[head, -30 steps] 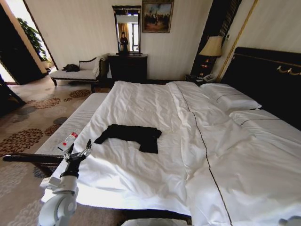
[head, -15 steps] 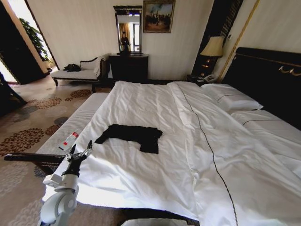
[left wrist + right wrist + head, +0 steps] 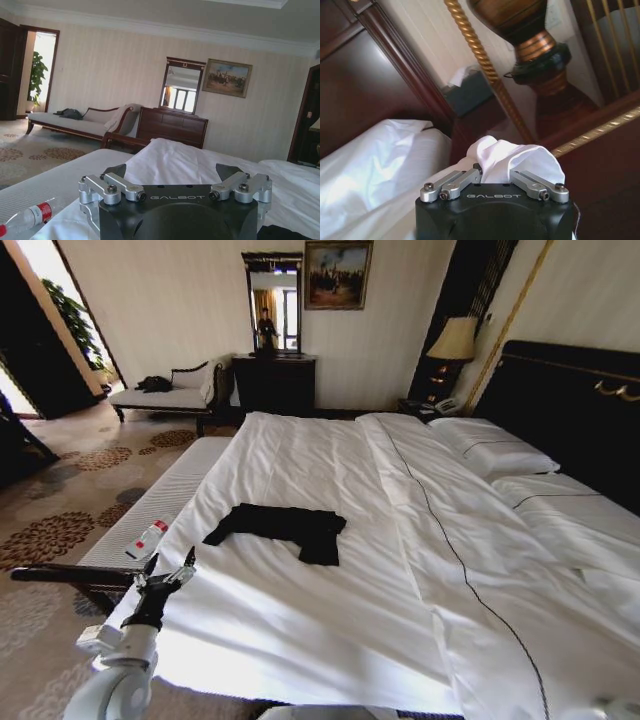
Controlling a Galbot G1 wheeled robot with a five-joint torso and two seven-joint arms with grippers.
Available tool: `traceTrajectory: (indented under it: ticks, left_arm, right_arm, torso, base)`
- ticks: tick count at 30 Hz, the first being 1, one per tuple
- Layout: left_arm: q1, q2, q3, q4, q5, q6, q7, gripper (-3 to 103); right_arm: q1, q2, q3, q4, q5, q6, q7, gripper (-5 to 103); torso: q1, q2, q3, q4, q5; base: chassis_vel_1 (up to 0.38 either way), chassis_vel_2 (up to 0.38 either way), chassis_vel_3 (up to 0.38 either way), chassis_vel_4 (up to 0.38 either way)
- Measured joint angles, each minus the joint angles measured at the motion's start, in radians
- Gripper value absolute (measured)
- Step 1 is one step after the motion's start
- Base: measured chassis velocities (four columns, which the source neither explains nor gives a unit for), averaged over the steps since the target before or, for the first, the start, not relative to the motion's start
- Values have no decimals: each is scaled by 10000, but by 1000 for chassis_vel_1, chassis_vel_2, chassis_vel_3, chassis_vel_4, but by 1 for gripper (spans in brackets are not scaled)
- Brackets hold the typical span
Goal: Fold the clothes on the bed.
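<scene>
The clothes are one black T-shirt (image 3: pixel 278 527) lying bunched and flat on the near left part of the bed (image 3: pixel 300 450); no lettering shows. My left gripper (image 3: pixel 168 568) hovers open at the bed's near left corner, short of the shirt and holding nothing; in the left wrist view this gripper (image 3: pixel 172 172) has its fingers spread wide. My right gripper (image 3: pixel 495 172) is shut on a bunched fold of the white duvet (image 3: pixel 512 157), close to the dark headboard. The duvet (image 3: pixel 480 570) lies drawn across the right half of the bed.
A narrow white bench (image 3: pixel 150 510) runs along the bed's left side with a plastic bottle (image 3: pixel 146 540) on it. A chaise (image 3: pixel 165 395), dark dresser (image 3: pixel 272 383) and mirror stand at the far wall. A lamp (image 3: pixel 450 340) and tall headboard (image 3: pixel 570 410) are to the right.
The duvet's dark-piped edge has slid toward the right and near side, baring more sheet. My left arm has shifted slightly sideways. The shirt lies as before.
</scene>
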Motion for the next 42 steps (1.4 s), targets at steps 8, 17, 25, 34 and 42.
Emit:
traceTrajectory:
  ticks: [8, 17, 25, 34, 42]
  left_arm:
    - [4, 28, -64, -144, -122, -72, -1, 100]
    - [-118, 115, 88, -95, -126, -80, 0, 100]
    - [-120, 368, 15, -100, -300, -119, -1, 100]
    - [-104, 718, -106, -78, -466, -151, -5, 100]
    - [-118, 825, -73, -140, -469, -129, -15, 100]
  right_arm:
    - [-650, 876, -1, 396, -471, -5, 201, 2]
    - [-743, 661, 261, 22, -611, 38, 380, 16]
    - [-641, 638, 325, 550, -1131, 33, 254, 44]
    - [-942, 654, 1266, 2178, -2816, -841, 1335, 77]
    - [-1813, 428, 2850, 4020, -2761, -1740, 2655, 100]
  torso:
    - [0, 0, -1, 5, -2]
    - [-4, 1, 0, -32, 1]
    - [0, 0, 1, -10, -2]
    - [-1, -1, 1, 0, 5]
    - [-1, 1, 0, -17, -6]
  base:
    - [0, 0, 0, 0]
    - [-18, -29, -18, -20]
    - [0, 0, 0, 0]
    - [0, 0, 0, 0]
    - [0, 0, 0, 0]
